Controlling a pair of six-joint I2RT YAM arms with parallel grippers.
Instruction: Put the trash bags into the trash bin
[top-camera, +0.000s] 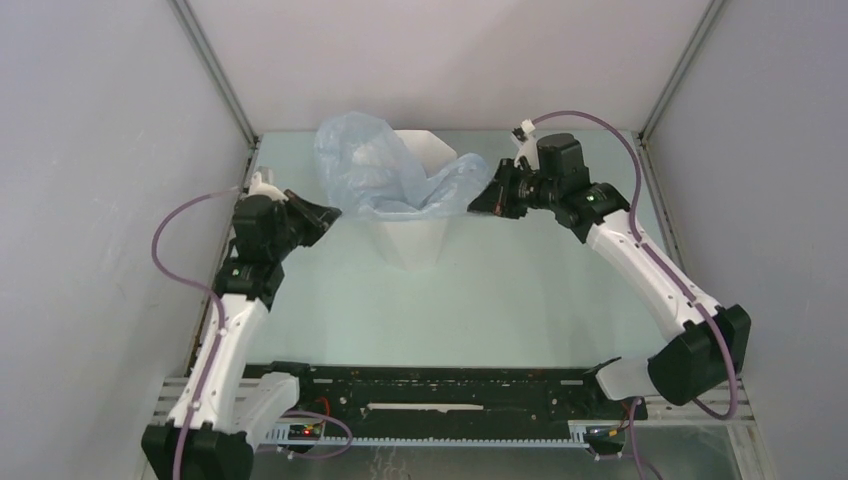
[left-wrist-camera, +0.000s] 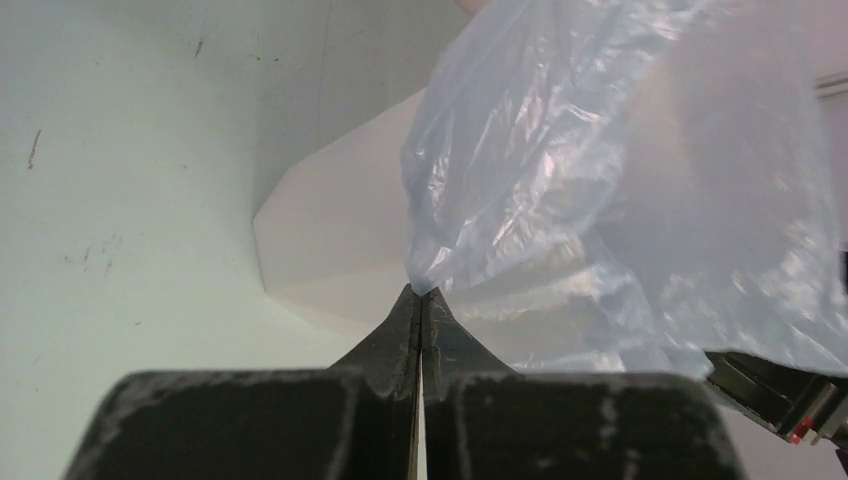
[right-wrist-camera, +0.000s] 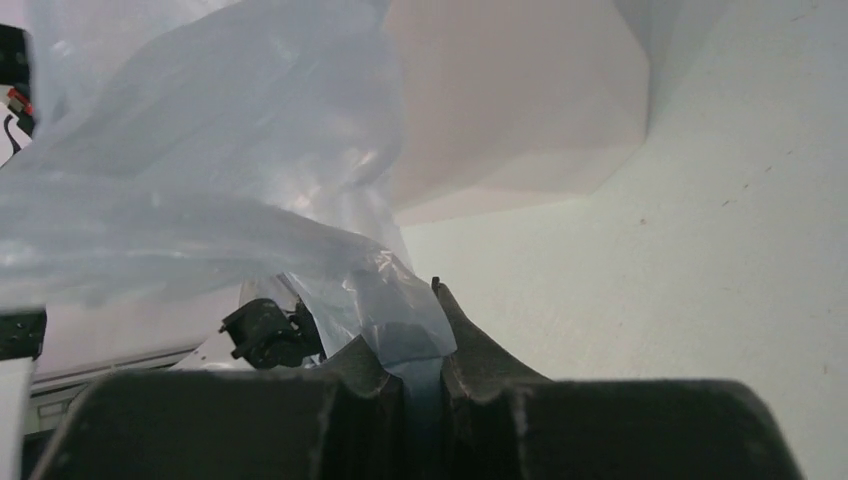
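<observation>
Pale green worktop (top-camera: 520, 300) between grey walls. Left claw (top-camera: 333, 213) and right claw (top-camera: 479, 203) each pinch an edge of the blue trash bag (top-camera: 365, 165), spreading it over the white trash bin (top-camera: 415, 240), likely to drop it inside.

The table (top-camera: 450, 310) is a pale, faintly green sheet, flat and matte; the trash bin (top-camera: 415, 245) stands upright on it, narrow base down, toward the far side and roughly midway across; in the left wrist view the table (left-wrist-camera: 130, 200) beside the bin (left-wrist-camera: 330, 240) carries a few small dark scuffs and specks; in the right wrist view the table (right-wrist-camera: 700, 250) beside the bin (right-wrist-camera: 520, 110) shows only fine speckling; nearer than the bin a long black rail (top-camera: 450, 392) runs across the near edge, though whether it rests on the sheet or sits just off it is hard to tell.
</observation>
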